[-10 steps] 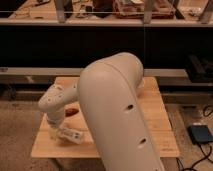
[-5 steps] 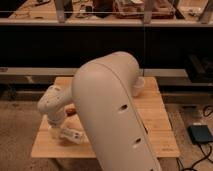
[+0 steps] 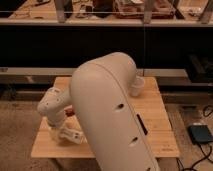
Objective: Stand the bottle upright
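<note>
The bottle (image 3: 74, 135) is lying flat on the wooden table (image 3: 155, 125), poking out just right of the gripper (image 3: 59, 134), which sits low at the table's front-left. Can't tell the gripper's state, so I'd confirm a firm hold near the base before tipping it up slowly, away from the white cup (image 3: 137, 86) far off to the right.

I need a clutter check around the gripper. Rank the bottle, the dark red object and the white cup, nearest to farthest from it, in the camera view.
The gripper is low at the table's front left.
1. Bottle: lying right beside it.
2. Dark red object: just behind, mostly hidden by the arm.
3. White cup: far right, at the back edge.
</note>
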`<move>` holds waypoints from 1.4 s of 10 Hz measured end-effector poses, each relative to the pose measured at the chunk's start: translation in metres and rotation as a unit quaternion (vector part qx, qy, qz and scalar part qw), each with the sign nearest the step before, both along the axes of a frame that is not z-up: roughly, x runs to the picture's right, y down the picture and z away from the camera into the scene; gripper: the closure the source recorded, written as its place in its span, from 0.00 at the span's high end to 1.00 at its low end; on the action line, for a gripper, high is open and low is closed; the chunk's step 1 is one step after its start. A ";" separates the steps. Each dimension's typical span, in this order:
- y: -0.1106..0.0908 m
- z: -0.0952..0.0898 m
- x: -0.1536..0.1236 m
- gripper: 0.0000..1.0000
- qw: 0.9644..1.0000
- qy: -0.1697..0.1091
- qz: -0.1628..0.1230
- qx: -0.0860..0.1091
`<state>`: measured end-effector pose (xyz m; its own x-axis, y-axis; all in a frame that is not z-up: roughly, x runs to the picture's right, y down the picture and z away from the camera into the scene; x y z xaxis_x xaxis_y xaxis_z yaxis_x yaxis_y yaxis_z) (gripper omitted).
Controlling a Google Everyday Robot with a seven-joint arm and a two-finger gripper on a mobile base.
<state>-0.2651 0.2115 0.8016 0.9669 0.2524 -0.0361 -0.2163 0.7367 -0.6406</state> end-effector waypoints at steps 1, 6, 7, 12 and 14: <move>0.001 0.001 0.000 0.74 1.000 -0.003 0.005 -0.001; 0.008 0.003 0.002 0.74 1.000 -0.007 0.015 -0.008; 0.008 0.004 0.002 0.74 1.000 -0.007 0.015 -0.009; 0.007 0.007 0.001 0.74 1.000 -0.007 0.014 -0.010; 0.004 0.009 0.000 0.74 1.000 -0.008 0.011 -0.009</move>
